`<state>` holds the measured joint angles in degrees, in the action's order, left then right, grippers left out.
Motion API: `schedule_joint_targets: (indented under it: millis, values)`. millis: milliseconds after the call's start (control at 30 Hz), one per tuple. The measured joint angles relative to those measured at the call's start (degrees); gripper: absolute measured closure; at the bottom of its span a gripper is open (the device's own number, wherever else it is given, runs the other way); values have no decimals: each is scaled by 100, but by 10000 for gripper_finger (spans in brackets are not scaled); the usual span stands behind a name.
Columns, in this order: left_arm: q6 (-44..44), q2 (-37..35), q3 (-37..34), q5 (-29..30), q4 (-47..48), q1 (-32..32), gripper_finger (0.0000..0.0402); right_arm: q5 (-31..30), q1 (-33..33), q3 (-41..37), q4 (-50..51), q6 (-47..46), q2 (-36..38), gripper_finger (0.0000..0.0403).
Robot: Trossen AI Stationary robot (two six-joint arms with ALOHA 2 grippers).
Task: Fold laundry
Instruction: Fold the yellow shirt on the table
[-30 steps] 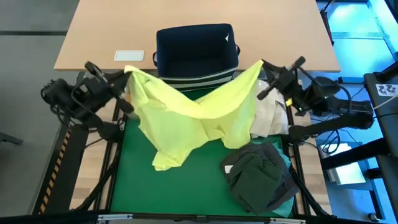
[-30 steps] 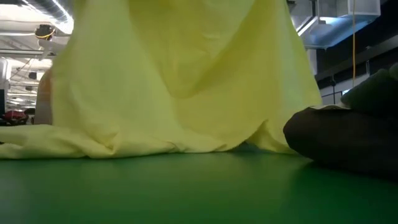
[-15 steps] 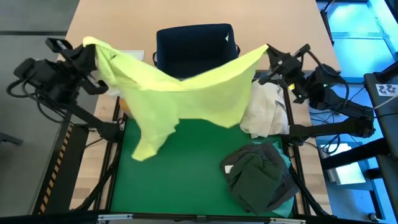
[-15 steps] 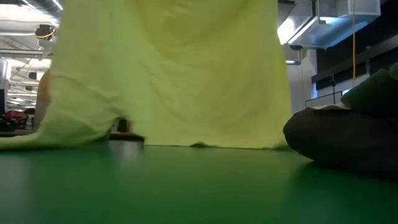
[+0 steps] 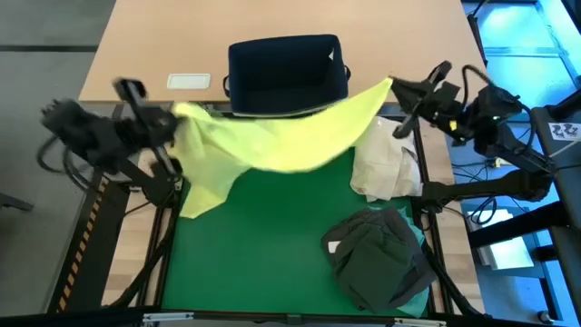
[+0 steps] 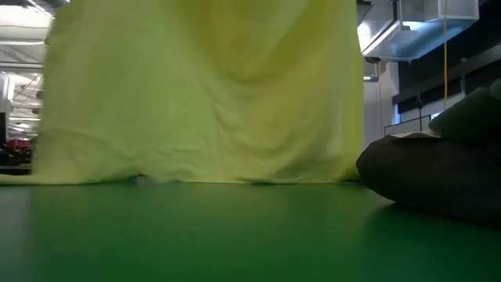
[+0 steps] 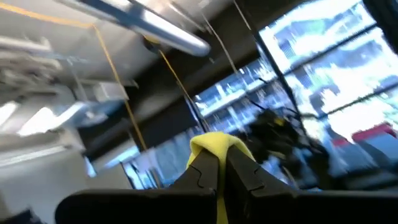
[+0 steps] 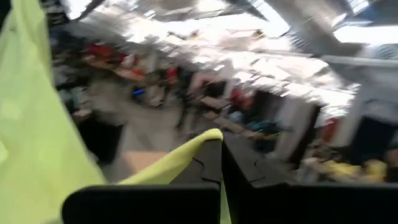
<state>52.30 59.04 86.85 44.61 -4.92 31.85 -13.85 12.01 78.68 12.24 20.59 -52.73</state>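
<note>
Shirt (image 5: 272,145) lower, left corner inward.

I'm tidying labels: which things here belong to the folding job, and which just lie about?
Job: yellow-green shirt, held between left claw and right claw; dark garment pile.
Lying about: cream bundle, navy bin, white card.

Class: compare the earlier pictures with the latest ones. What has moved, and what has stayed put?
Both end effectors, left and right, stay shut on the yellow-green shirt, which swung up and outward; its hem now brushes the green mat. The dark garment pile, cream bundle and navy bin are unmoved.
</note>
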Motion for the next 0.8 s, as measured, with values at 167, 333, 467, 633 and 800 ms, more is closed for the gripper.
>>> schedule_joint_targets:
  millis: [167,333,467,633,800]
  values:
    - [-261,621,0,714,-3,522,401,901,-4,8,857,-365,217,403]
    - [-869,1274,2,1317,-18,1057,401,1629,-4,11,1495,-846,444,403]
    - [-1787,1806,2,1936,-32,1473,401,2205,-4,15,2058,-1108,561,403]
    - [-3045,2481,2,2455,-25,2069,401,2535,-4,-143,2965,-1347,586,403]
    - [-4318,3143,2,2982,-25,2766,401,2777,-21,-1064,3116,-1751,731,403]
